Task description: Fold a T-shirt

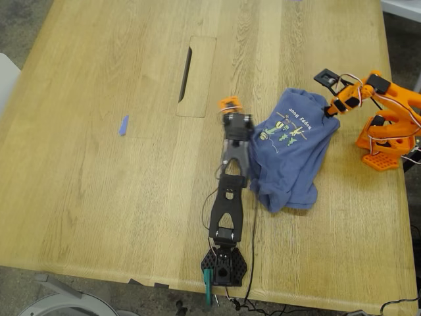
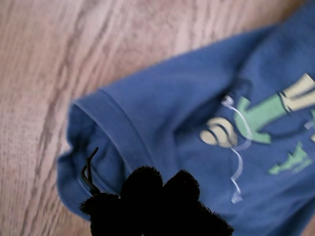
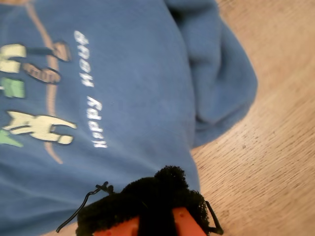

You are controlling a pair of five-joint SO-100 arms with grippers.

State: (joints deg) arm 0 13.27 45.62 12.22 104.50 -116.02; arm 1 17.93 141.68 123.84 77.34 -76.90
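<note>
T-shirt [image 1: 289, 158]: blue-purple, crumpled and partly doubled over, lying on the wooden table [image 1: 99, 184] towards the exterior view's right, between the two arms. Chest print of small cartoon figures and pale lettering facing up; lower part bunched into thick folds nearer the table's near edge.

My first gripper [image 1: 242, 135]: on the black arm, with its black base [image 1: 223, 264] at the near table edge; placed at the shirt's edge on the exterior view's left. First wrist view: dark fuzzy pads [image 2: 142, 187] bunched close over the T-shirt [image 2: 167, 113], just beside a hemmed sleeve opening; green and cream print just beyond. Gap between the jaws hidden, so wide or narrow, and cloth caught or not, impossible to tell.

My second gripper [image 1: 331, 108]: on the orange arm, with its orange base [image 1: 385, 151] at the exterior view's right; placed at the shirt's far edge on that side. Second wrist view: gripper [image 3: 152, 196] a dark fuzzy mass with orange beneath, at the border of the T-shirt [image 3: 138, 88], lettering "HAPPY HOUR" close by, bare wood alongside. Jaw opening likewise impossible to tell.

Small blue tape strip [image 1: 123, 125]: on the table, well apart from the shirt, towards the exterior view's left. Narrow dark slot [image 1: 186, 72] in the tabletop farther back.
</note>
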